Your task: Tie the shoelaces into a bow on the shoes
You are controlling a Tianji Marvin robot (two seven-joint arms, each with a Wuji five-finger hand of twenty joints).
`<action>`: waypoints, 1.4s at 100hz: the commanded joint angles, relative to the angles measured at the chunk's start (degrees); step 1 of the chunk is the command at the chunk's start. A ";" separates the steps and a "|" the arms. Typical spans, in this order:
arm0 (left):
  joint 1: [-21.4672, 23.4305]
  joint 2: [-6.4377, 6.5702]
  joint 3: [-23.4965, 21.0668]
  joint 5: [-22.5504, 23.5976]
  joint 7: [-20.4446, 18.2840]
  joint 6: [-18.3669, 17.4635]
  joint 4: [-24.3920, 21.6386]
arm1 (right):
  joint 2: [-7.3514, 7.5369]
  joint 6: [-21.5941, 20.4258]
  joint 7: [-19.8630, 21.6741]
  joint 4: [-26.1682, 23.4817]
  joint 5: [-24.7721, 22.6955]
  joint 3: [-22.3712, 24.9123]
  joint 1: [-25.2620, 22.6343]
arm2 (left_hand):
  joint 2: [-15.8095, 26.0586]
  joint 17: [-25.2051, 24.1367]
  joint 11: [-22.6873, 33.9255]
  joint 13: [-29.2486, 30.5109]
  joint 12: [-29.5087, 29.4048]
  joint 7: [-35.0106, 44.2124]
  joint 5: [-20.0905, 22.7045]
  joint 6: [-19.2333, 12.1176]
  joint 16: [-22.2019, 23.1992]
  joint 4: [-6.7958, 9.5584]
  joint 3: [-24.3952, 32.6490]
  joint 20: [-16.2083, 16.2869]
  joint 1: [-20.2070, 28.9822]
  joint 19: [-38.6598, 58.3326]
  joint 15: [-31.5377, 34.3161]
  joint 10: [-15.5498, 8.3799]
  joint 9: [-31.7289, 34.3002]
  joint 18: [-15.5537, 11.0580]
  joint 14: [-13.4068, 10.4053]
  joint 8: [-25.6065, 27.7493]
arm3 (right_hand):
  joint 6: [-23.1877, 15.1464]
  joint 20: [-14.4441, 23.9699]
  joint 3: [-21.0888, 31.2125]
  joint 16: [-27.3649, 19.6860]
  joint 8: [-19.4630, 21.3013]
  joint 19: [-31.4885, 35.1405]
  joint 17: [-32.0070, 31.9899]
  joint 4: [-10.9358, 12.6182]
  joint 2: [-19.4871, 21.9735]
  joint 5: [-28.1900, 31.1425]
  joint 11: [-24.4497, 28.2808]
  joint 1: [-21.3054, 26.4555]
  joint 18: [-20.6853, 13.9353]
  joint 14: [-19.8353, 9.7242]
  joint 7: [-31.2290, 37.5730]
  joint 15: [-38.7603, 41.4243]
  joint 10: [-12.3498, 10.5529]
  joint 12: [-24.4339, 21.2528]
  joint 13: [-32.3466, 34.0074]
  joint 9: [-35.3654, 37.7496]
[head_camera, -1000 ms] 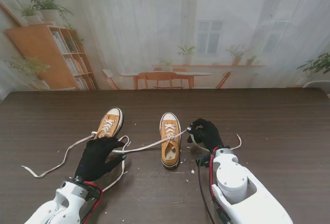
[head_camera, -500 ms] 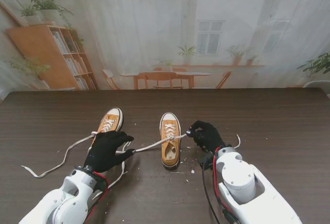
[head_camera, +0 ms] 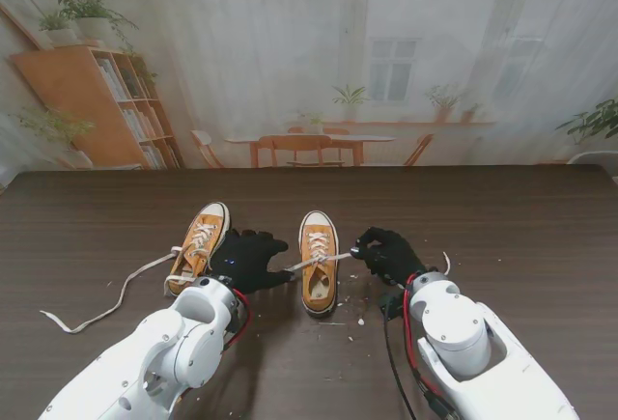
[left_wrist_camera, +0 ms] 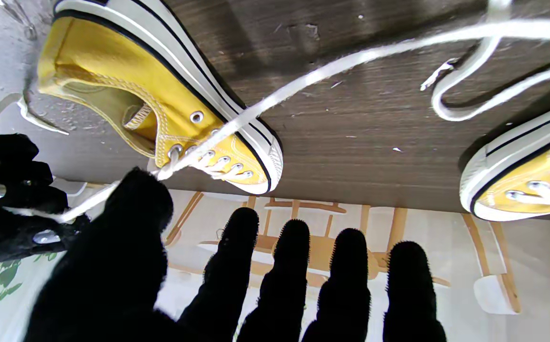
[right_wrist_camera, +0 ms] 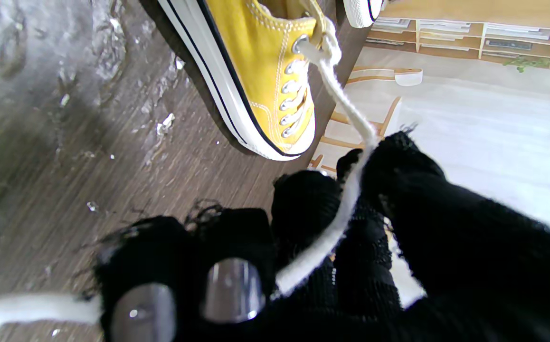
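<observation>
**Bow not yet formed; right shoe's laces being held out to each side**

Two yellow shoes are standing on the dark table [head_camera: 541,217]. The right shoe [head_camera: 319,264] is sitting near the middle of the scene, toe pointing to the far side; the left shoe [head_camera: 199,244] is lying just to its left, tilted a little.

Right hand [head_camera: 388,254] is pinching one lace end [right_wrist_camera: 346,209] of the right shoe between thumb and fingers, the lace running taut from the top eyelets to the hand (the wrist view is showing it clamped clearly).

Left hand [head_camera: 249,259] is hovering between the two shoes, fingers [left_wrist_camera: 294,266] spread and straight; the other lace end [head_camera: 301,265] is crossing near the thumb, but I cannot tell whether it is actually gripping anything, so I am logging it as holding nothing.

The left shoe's lace [head_camera: 116,294] is trailing loose across the table toward the near left, untouched.

Judgement on progress: early stage. A first knot is showing on the right shoe, but no loop on either shoe. Remaining: form the loops, tighten the bow, then repeat on the left shoe.
</observation>
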 commanded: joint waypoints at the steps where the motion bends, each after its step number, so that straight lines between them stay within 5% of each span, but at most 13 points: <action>1: -1.29 -0.34 0.45 0.36 -1.68 0.45 0.83 | 0.25 0.52 1.01 -0.46 0.35 0.17 -0.18 | -2.66 0.52 1.45 -0.26 1.62 0.28 1.86 4.01 1.67 0.18 2.78 1.03 0.50 2.41 1.73 0.00 0.13 -2.15 -0.51 1.04 | -2.03 -0.01 -1.35 0.94 -1.32 17.01 2.61 2.40 0.12 0.96 -0.25 -0.16 -2.15 -1.62 -0.08 3.92 -0.77 1.28 2.19 0.11; 19: -4.98 -0.38 4.33 0.91 -2.12 3.16 4.25 | 0.32 1.09 1.38 -0.72 0.61 0.24 -0.33 | -5.66 2.75 2.98 1.18 2.32 3.25 3.41 3.98 3.14 -0.28 7.53 1.38 -0.05 7.67 5.79 0.62 1.46 -2.26 -0.81 2.98 | -1.82 -0.43 -1.46 0.79 -1.32 17.01 2.53 2.44 0.28 1.02 -0.37 0.13 -1.95 -1.22 -0.15 3.67 -0.74 1.32 2.19 0.02; 41: -8.49 -1.37 8.22 -0.86 2.10 5.48 9.47 | 0.38 1.33 1.61 -1.02 0.77 0.38 -0.60 | -7.22 4.53 5.03 2.80 3.30 6.82 4.30 3.74 3.90 -1.06 11.07 1.50 -0.86 11.62 8.98 1.00 3.09 -1.71 -0.52 4.34 | -1.71 -0.83 -1.58 0.71 -1.27 17.01 2.47 2.49 0.46 0.97 -0.46 0.40 -1.74 -1.07 -0.20 3.59 -0.61 1.35 2.18 -0.08; 63: -10.92 -1.75 10.99 -3.02 2.11 6.09 12.30 | 0.52 1.51 2.02 -1.43 0.63 0.73 -0.89 | -7.84 5.57 5.69 3.75 3.47 8.96 5.44 3.66 4.26 -1.57 12.47 1.85 -1.31 12.96 10.53 1.11 4.12 -1.60 -0.42 4.69 | -1.61 -1.12 -1.76 0.66 -1.20 17.01 2.42 2.51 0.68 0.93 -0.49 0.60 -1.56 -1.00 -0.23 3.55 -0.49 1.35 2.18 -0.21; 126: -16.63 -4.67 18.10 -6.83 11.63 6.09 23.49 | 0.90 1.71 3.12 -2.99 1.01 1.77 -2.17 | -8.55 8.87 8.94 6.70 5.16 16.65 4.17 1.14 5.21 -3.01 19.14 3.57 0.07 16.88 15.14 0.24 5.73 -2.00 -1.51 6.08 | -1.18 -1.90 -2.33 0.44 -0.79 17.01 2.30 2.70 1.26 1.11 -0.29 1.41 -0.87 -0.39 -0.34 3.38 -0.29 1.40 2.15 -0.11; 131: -16.86 -4.95 18.47 -7.22 12.35 6.06 24.28 | 0.94 1.64 3.24 -3.05 0.98 1.82 -2.23 | -7.96 9.25 9.46 7.16 5.34 18.71 4.04 0.08 5.16 -6.16 18.98 3.92 4.16 17.44 15.82 0.18 6.19 -1.96 -1.58 5.57 | -1.15 -1.90 -2.37 0.44 -0.77 17.01 2.30 2.69 1.26 1.15 -0.28 1.40 -0.87 -0.39 -0.32 3.38 -0.29 1.40 2.15 -0.08; 140: -17.06 -5.40 18.82 -8.25 13.34 5.88 25.36 | 0.99 1.61 3.42 -3.18 1.04 1.88 -2.39 | -4.59 9.13 9.91 7.31 5.44 21.65 4.36 -0.84 5.14 -6.91 14.57 4.32 9.63 17.92 16.49 0.21 6.77 -1.98 -1.38 3.64 | -1.14 -1.93 -2.39 0.42 -0.74 17.01 2.30 2.71 1.30 1.24 -0.24 1.50 -0.86 -0.24 -0.33 3.37 -0.35 1.42 2.14 -0.02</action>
